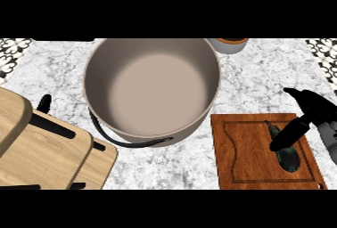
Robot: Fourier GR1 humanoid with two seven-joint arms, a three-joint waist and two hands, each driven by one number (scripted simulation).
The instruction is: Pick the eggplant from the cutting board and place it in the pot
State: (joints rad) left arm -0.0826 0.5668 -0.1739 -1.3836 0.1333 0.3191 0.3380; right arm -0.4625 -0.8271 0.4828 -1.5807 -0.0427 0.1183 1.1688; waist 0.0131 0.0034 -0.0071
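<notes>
The eggplant (287, 153) lies on the cutting board (253, 151), not yet lifted. The right hand (309, 113) reaches over it, fingers spread and one touching it, holding nothing. The pot (153, 87) stands empty beside the board; grasp, carry and placing all remain.

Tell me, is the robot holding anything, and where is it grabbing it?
Nothing is held yet. The black right hand reaches over the dark eggplant on the brown wooden cutting board, one finger lying across its stem end.
</notes>
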